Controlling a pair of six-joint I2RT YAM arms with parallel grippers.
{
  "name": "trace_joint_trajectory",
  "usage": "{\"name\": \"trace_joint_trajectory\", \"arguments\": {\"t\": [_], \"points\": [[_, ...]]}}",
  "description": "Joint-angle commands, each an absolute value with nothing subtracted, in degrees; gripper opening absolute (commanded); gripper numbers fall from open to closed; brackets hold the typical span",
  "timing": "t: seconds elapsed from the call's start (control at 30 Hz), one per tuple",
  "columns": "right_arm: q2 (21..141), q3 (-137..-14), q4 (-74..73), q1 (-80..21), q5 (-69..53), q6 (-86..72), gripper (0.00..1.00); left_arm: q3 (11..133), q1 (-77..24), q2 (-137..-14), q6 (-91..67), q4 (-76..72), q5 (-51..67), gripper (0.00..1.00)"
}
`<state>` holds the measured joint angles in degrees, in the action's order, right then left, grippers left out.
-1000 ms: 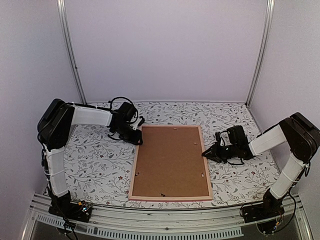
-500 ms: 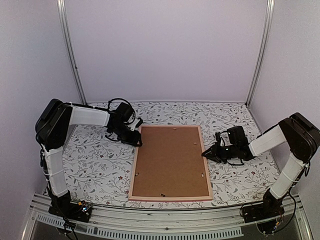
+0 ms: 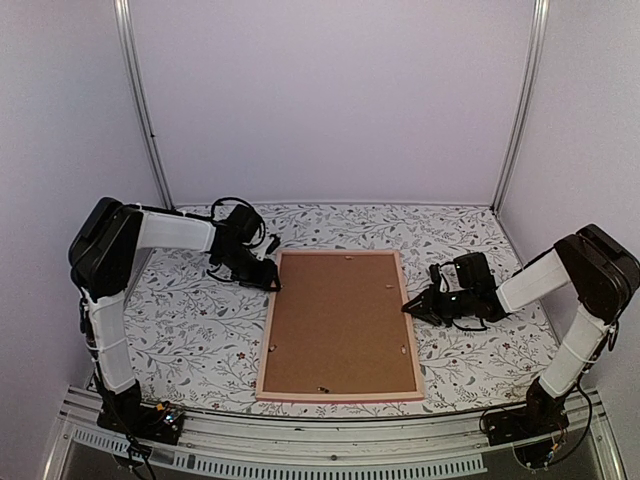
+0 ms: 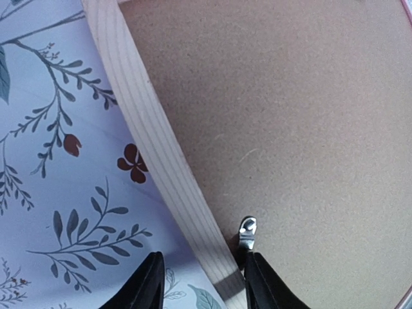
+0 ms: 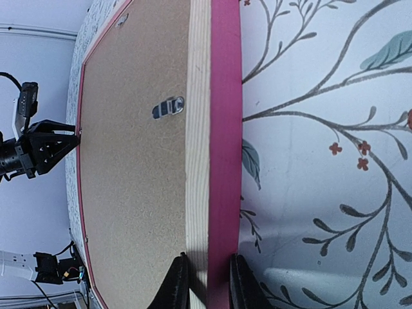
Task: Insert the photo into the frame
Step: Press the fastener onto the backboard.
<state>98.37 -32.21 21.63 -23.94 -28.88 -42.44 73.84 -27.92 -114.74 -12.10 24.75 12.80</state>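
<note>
The pink frame [image 3: 267, 340] lies face down in the middle of the table, with its brown backing board [image 3: 340, 322] up. The photo is not in view. My left gripper [image 3: 270, 277] is at the frame's far left corner. In the left wrist view it [image 4: 205, 283] is open, its jaws straddling the pale wood rail [image 4: 154, 148] beside a metal clip [image 4: 247, 232]. My right gripper [image 3: 408, 306] is at the middle of the right rail. In the right wrist view it [image 5: 207, 283] is shut on that pink-edged rail [image 5: 224, 129].
The table has a floral cloth [image 3: 190, 320] and is walled on three sides. Small metal clips [image 5: 168, 107] hold the board around its edge. The left gripper's fingers [image 5: 64, 138] show across the board in the right wrist view.
My left gripper has shifted slightly to the left along the frame's far left corner. The right gripper has stayed on the right rail.
</note>
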Motion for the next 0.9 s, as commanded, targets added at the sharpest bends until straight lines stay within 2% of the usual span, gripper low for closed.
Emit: {"name": "trace_joint_trajectory", "arguments": {"t": [0.0, 0.23, 0.47, 0.73, 0.87], "points": [[101.6, -30.17, 15.3, -24.35, -28.83, -43.59, 0.0, 74.25, -27.43, -114.34, -12.62, 24.52, 10.64, 0.44], [101.51, -29.97, 15.38, -24.35, -28.83, -43.59, 0.0, 74.78, -28.76, -115.45, -12.0, 25.53, 6.79, 0.38], [102.23, -30.23, 15.7, -24.34, -29.13, -43.51, 0.0, 73.75, -29.31, -114.15, -12.49, 24.28, 3.54, 0.26], [102.31, -29.82, 15.95, -24.35, -29.07, -43.51, 0.0, 72.42, -28.24, -112.45, -16.94, 17.32, 12.17, 0.16], [102.13, -29.45, 16.15, -24.35, -29.0, -43.51, 0.0, 72.67, -28.16, -112.81, -17.82, 16.44, 12.93, 0.16]]}}
